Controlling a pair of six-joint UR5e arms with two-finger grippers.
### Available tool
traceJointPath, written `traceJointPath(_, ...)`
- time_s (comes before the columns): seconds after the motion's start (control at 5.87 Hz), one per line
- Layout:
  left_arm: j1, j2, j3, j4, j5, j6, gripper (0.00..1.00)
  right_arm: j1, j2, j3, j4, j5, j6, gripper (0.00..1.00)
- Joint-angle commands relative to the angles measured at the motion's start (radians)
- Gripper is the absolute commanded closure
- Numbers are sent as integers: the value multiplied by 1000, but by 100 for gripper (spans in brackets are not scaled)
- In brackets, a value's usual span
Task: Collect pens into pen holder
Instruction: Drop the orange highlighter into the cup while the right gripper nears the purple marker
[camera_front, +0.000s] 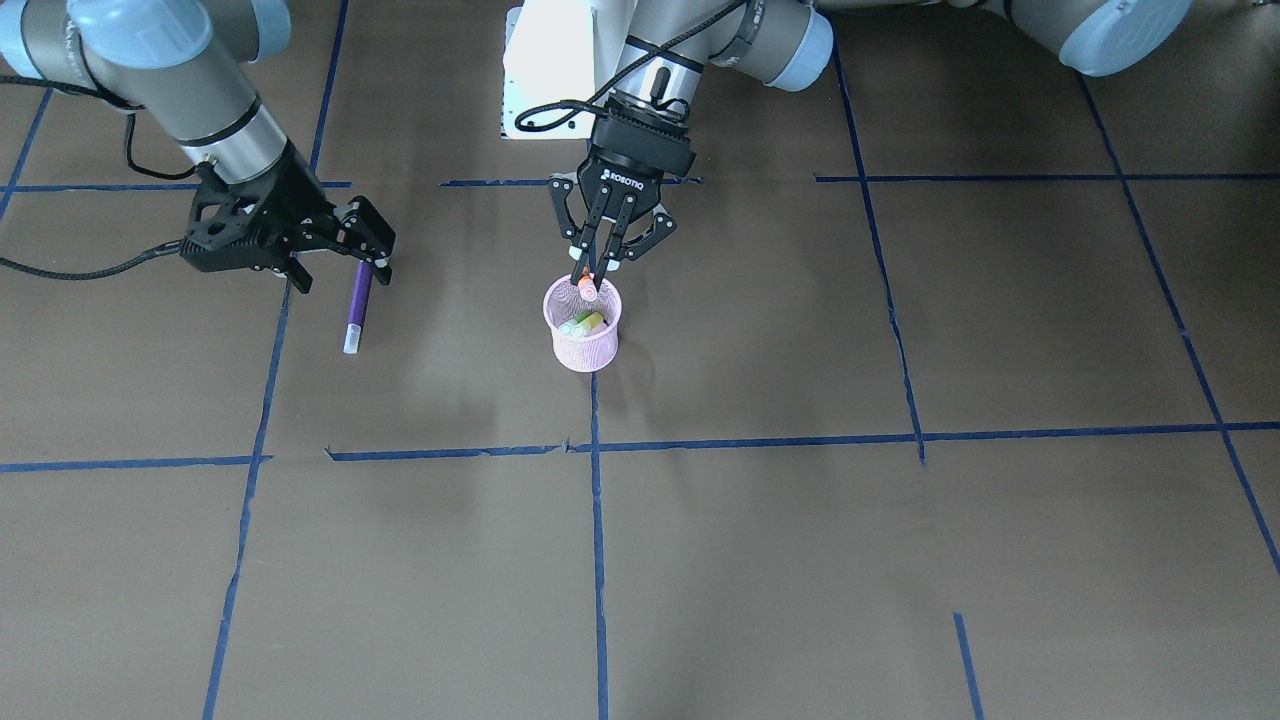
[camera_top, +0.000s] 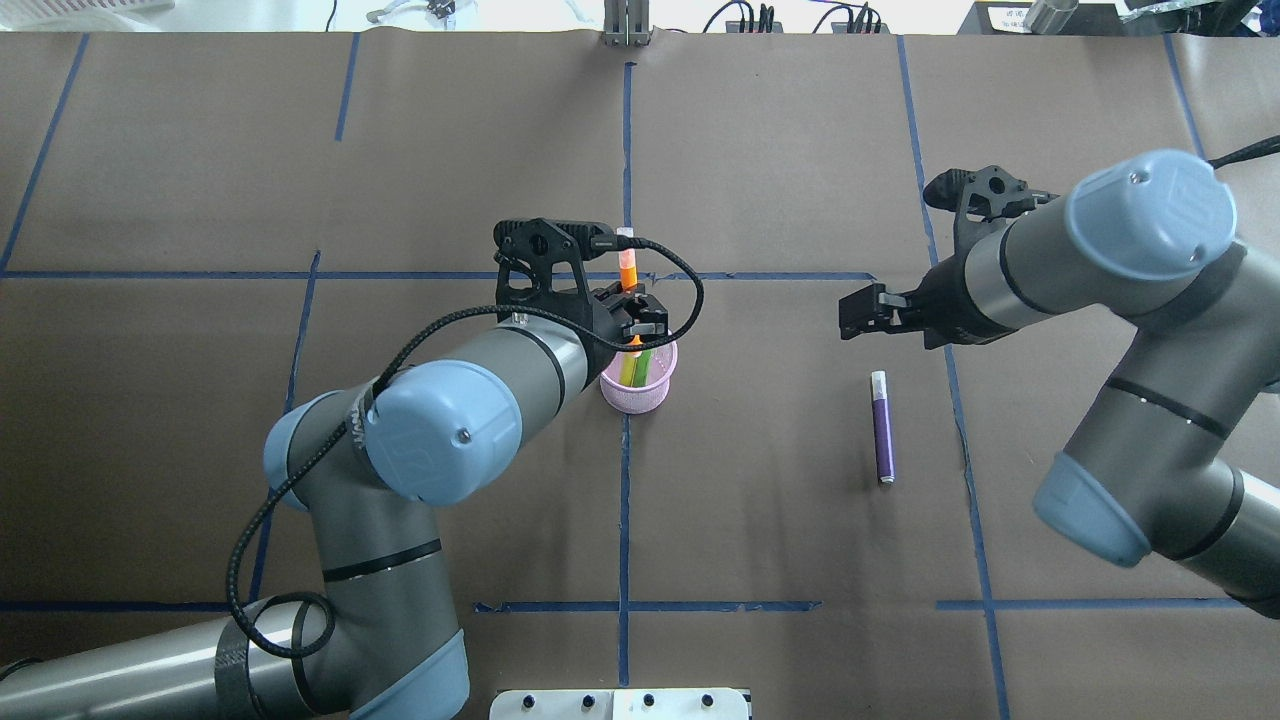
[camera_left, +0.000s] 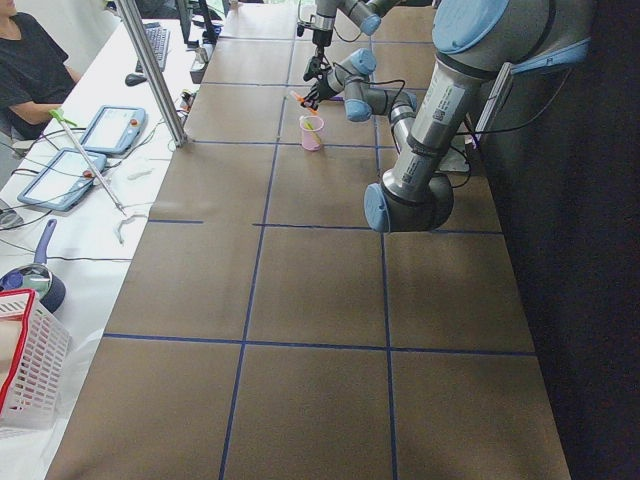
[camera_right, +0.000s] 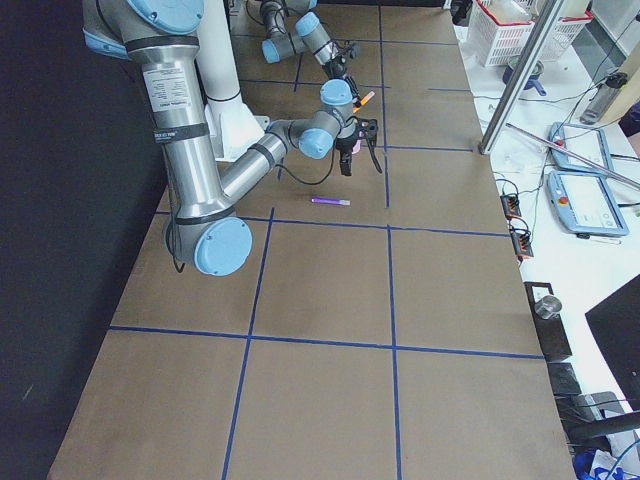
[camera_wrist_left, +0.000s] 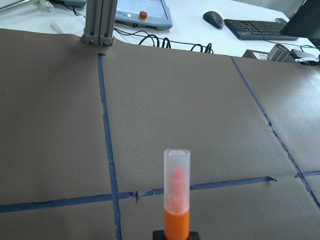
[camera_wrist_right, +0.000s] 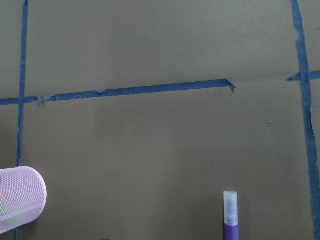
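The pink mesh pen holder (camera_front: 582, 340) (camera_top: 640, 392) stands at the middle of the table with a green pen (camera_front: 590, 322) leaning inside it. Right above its mouth, my left gripper (camera_front: 590, 272) is shut on an orange pen (camera_top: 627, 272) (camera_wrist_left: 176, 210). That pen is tilted, its clear cap pointing up and away from the robot and its lower end at the cup's opening. A purple pen (camera_front: 357, 305) (camera_top: 881, 430) (camera_wrist_right: 231, 222) lies flat on the table. My right gripper (camera_front: 340, 268) hovers open near its capped end, not touching it.
Blue tape lines cross the brown table cover. The white robot base (camera_front: 550, 70) is behind the holder. Beyond the table's far edge are tablets (camera_left: 110, 130), a keyboard, a white basket (camera_left: 25, 370) and a seated person (camera_left: 30, 60).
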Motion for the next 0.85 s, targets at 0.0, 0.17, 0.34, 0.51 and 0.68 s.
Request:
traceJointPath(0.0, 40, -1, 68, -7, 115, 1, 94, 47, 1, -30, -1, 103, -10, 0)
traceJointPath(0.17, 41, -2, 76, -9, 118, 1, 77, 48, 2, -62, 1, 132, -12, 0)
traceJointPath(0.34, 41, -2, 76, -9, 118, 1, 21, 56, 7, -86, 1, 198, -10, 0)
traceJointPath(0.51, 36, -5, 56, -9, 115, 28, 1, 45, 15, -123, 4, 229, -10, 0)
traceJointPath(0.68, 30, -9, 30, -9, 110, 115, 0, 26, 18, -163, 7, 232, -10, 0)
